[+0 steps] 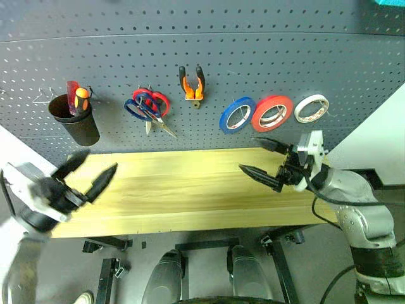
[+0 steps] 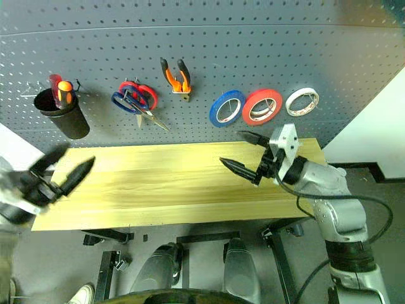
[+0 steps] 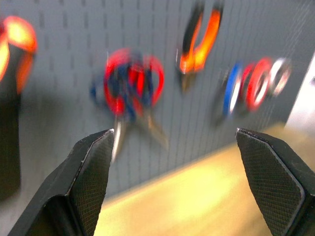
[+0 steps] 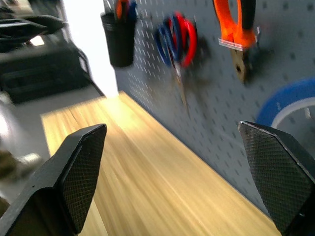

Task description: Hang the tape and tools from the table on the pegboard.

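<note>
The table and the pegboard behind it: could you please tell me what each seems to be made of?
The table looks like light yellowish wood, probably with a smooth sealed finish: lengthwise grain streaks show along its top. The pegboard appears to be painted sheet metal or hardboard, matt dark grey with regular rows of small holes; which of the two cannot be told.

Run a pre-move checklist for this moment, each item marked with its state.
1. Flat red-orange tape roll hangs on the dark grey pegboard: ok.
2. Orange-and-black pliers hang: ok.
3. Blue-black-handled scissors hang with the red-handled scissors: ok.
4. Slim red-handled screwdriver in black cup: ok.
5. Light wooden table bare of tools: ok.
6. Left gripper and right gripper open, holding nothing: ok.
</note>
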`<state>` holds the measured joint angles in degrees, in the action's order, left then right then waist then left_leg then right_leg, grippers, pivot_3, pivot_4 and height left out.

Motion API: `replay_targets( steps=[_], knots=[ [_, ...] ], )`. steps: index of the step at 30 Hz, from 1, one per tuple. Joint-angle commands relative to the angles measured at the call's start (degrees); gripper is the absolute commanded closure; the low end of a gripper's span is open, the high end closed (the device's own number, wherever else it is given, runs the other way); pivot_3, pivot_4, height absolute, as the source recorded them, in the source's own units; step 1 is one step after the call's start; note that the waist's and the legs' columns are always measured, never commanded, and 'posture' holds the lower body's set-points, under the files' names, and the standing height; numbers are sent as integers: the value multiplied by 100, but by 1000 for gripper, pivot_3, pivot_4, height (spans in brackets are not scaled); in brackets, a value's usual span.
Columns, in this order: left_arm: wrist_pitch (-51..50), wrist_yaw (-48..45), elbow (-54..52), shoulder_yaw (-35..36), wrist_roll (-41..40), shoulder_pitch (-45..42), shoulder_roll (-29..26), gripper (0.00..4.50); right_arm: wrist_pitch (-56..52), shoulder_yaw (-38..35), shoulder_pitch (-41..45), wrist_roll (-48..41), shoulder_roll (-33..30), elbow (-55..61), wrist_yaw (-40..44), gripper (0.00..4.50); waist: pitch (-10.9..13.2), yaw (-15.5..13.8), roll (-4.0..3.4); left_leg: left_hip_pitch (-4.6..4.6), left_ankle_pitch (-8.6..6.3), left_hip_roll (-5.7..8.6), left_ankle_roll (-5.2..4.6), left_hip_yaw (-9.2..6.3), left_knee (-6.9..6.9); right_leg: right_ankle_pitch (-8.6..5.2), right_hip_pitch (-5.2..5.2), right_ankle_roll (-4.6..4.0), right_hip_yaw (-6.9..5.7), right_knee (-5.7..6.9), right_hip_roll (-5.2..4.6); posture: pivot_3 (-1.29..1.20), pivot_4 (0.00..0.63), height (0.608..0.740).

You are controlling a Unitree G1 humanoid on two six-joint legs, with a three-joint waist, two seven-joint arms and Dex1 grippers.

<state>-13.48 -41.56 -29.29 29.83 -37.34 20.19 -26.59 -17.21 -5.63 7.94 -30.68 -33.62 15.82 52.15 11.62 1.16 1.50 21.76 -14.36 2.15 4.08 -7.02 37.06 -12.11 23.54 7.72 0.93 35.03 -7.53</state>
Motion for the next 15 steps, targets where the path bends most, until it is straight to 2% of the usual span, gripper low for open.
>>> replay_targets(
  steps=[1, 2, 3, 5, 10, 15],
  knots=[
    [946, -7, 337, -589, 1092, 485, 340, 398, 807, -97, -367, 570, -34, -582, 33, 0, -45, 0, -23, -19, -2, -5, -1, 2, 0, -1, -23, 1, -1, -18, 4, 21, 114, 729],
    [1156, -22, 531, -699, 1257, 589, 444, 398, 1030, -90, -514, 716, -42, -805, 72, 0, -94, 5, -79, -25, -12, -27, 3, 4, 0, 12, -57, -8, -3, -78, 30, 21, 114, 729],
    [1435, -43, 755, -809, 1482, 689, 508, 398, 1205, -117, -671, 771, -40, -1037, 147, 0, -123, 18, -98, -10, -21, -89, 10, 4, -1, 23, -103, -17, -16, -192, 92, 20, 113, 729],
    [1837, -64, 1053, -938, 1755, 793, 574, 398, 1421, -163, -849, 812, -34, -1332, 252, 0, -168, 19, -115, 35, -24, -115, 9, 5, -1, 28, -110, -21, -36, -254, 108, 20, 113, 729],
    [2634, -10, 2055, -993, 2130, 989, 701, 398, 1847, -395, -1328, 905, -68, -2071, 313, 0, -209, -39, -98, 44, -34, -88, -43, 69, 5, 28, -51, -22, 22, -170, 71, 5, 113, 729],
    [3228, -93, 2756, -996, 2055, 991, 758, 398, 2246, -564, -1628, 1076, -136, -2600, 334, 0, -215, -45, -104, 35, -37, -99, -49, 68, -6, 5, -12, -25, 22, -90, 81, -18, 114, 729]
  ],
)
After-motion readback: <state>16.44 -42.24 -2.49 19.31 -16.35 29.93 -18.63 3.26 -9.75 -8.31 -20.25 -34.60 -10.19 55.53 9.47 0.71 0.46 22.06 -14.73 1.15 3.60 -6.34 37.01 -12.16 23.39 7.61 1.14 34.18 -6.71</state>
